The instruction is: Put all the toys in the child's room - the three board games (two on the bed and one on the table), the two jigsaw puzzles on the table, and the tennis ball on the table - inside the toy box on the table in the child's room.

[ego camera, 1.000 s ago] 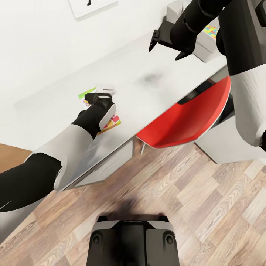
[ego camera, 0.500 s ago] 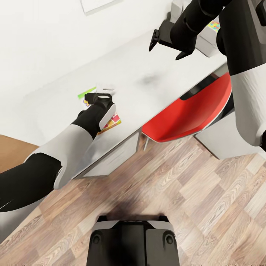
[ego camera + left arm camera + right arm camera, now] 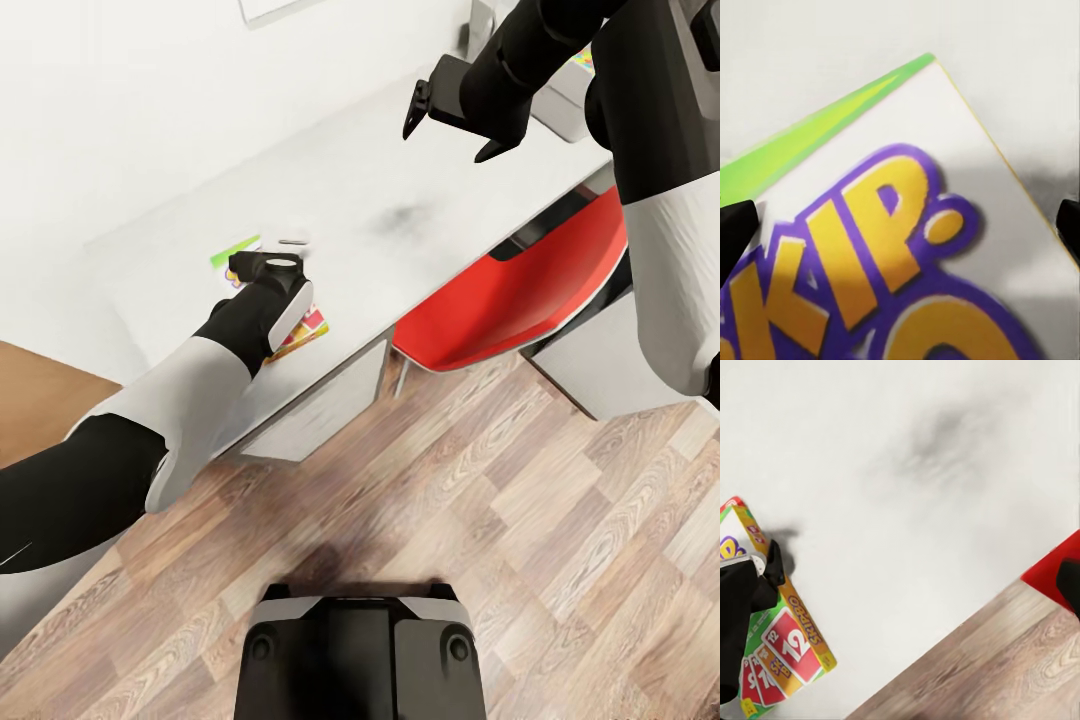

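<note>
Left end effector holds a board game above the pale grey surface, near its front edge. Its wrist camera shows the box cover close up, white with purple-edged yellow letters, with dark fingertips spread wide to either side, gripping it. Right end effector hovers higher over the far part of the surface, fingers apart and holding nothing. Beyond it sits the grey toy box holding a colourful puzzle. A red chair is tucked under the surface, on a wood-plank floor.
</note>
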